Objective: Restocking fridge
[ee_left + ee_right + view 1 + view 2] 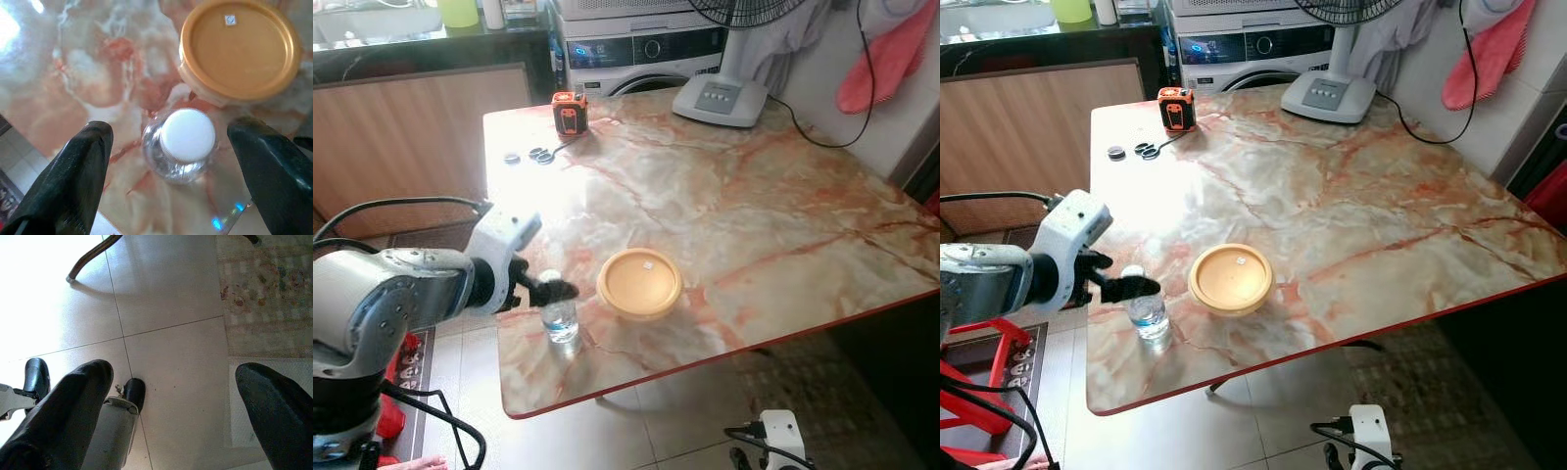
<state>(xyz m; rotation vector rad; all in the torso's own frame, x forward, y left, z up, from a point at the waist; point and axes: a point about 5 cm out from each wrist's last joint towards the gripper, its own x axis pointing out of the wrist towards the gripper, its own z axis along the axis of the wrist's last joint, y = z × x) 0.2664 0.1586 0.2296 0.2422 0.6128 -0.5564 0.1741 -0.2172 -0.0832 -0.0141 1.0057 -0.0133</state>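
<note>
Hovering over the bottle (pixel 182 147), your left gripper (pixel 171 166) is spread wide, fingers (pixel 80 166) either side of its white cap (no contact). Just beyond sits the tub (pixel 639 283). Your right gripper (pixel 171 416) hangs splayed.

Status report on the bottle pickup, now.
Left gripper open, straddling the water bottle from above, no contact. Right gripper open, idle over floor. Yellow container sits close beside bottle.
</note>
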